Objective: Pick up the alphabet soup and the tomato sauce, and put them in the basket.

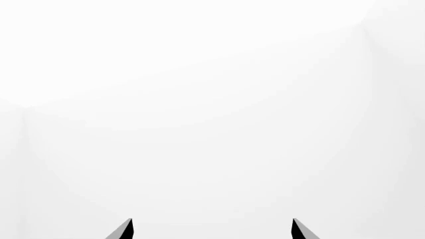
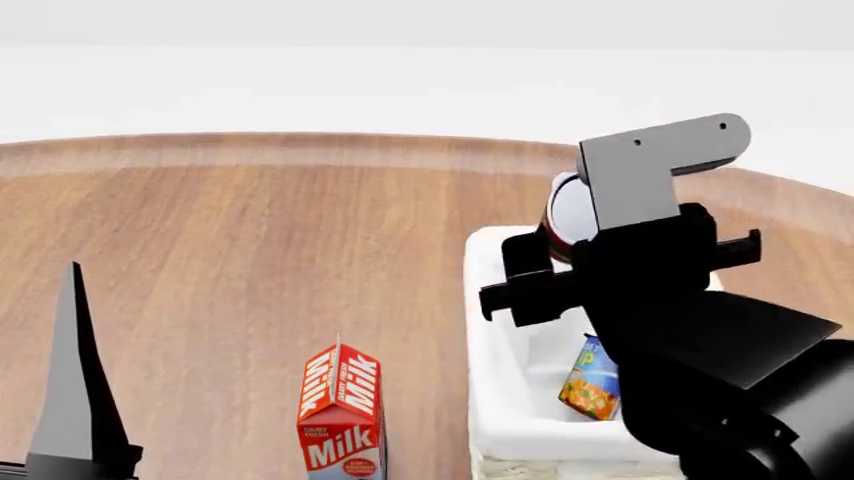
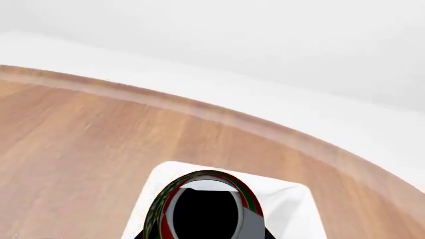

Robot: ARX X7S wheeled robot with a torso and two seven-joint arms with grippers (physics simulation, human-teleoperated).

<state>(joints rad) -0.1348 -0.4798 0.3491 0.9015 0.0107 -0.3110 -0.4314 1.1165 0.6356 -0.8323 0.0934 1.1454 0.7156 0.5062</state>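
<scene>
My right gripper (image 2: 567,255) is clamped on the tomato sauce (image 2: 571,212), holding it in the air over the far end of the basket (image 2: 497,330); in the right wrist view the can (image 3: 206,209) fills the lower middle, its red-and-green edge framed by the white lining. The alphabet soup (image 2: 591,378) already lies inside the basket, toward its near end, tipped on its side. The basket itself sits by the table's right edge.

I judge this to be the release step. To do it well I should lower the can until it is well inside the walls, keep it over the far, free part of the lining so it does not land on the soup, and only then part the jaws and lift straight out.

My own arm hides most of the basket's interior and right wall, so I cannot say how much free floor is below. My left gripper (image 1: 212,230) shows only two separated tips against blank white: open, holding nothing. A milk carton (image 2: 342,412) stands near the table's (image 2: 267,250) front edge.
</scene>
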